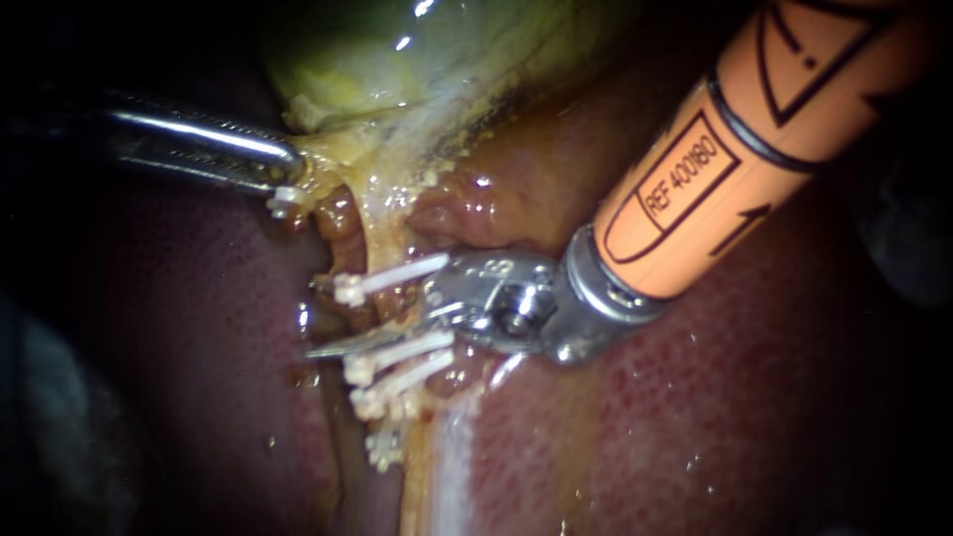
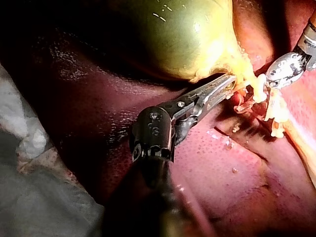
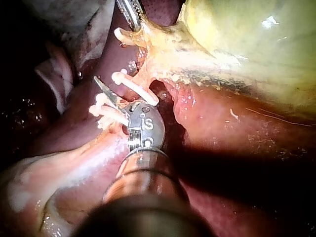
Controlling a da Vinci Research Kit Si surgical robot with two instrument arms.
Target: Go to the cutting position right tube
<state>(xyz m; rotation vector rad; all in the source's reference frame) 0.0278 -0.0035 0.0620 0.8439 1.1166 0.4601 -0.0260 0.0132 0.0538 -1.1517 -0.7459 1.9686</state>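
Note:
The yellow-green gallbladder (image 1: 397, 50) narrows into a pale yellow tube (image 1: 382, 233) that runs down over the liver (image 1: 199, 357). The tube carries one white clip (image 1: 387, 278) higher up and several white clips (image 1: 397, 362) lower down. My right instrument (image 1: 316, 318), on an orange shaft from the upper right, has thin blades. They stand open across the tube in the gap between the upper and lower clips, and the upper blade is mostly hidden behind the upper clip. My left instrument (image 1: 288, 174) is shut on yellow tissue at the gallbladder's neck, with a small clip (image 1: 283, 203) beside it.
A reddish strand (image 1: 338, 223) lies just left of the tube. In the left wrist view the gallbladder (image 2: 173, 34) bulges ahead of my left instrument (image 2: 229, 81), and pale cloth (image 2: 29, 148) lies off to one side. Dark red liver surrounds everything.

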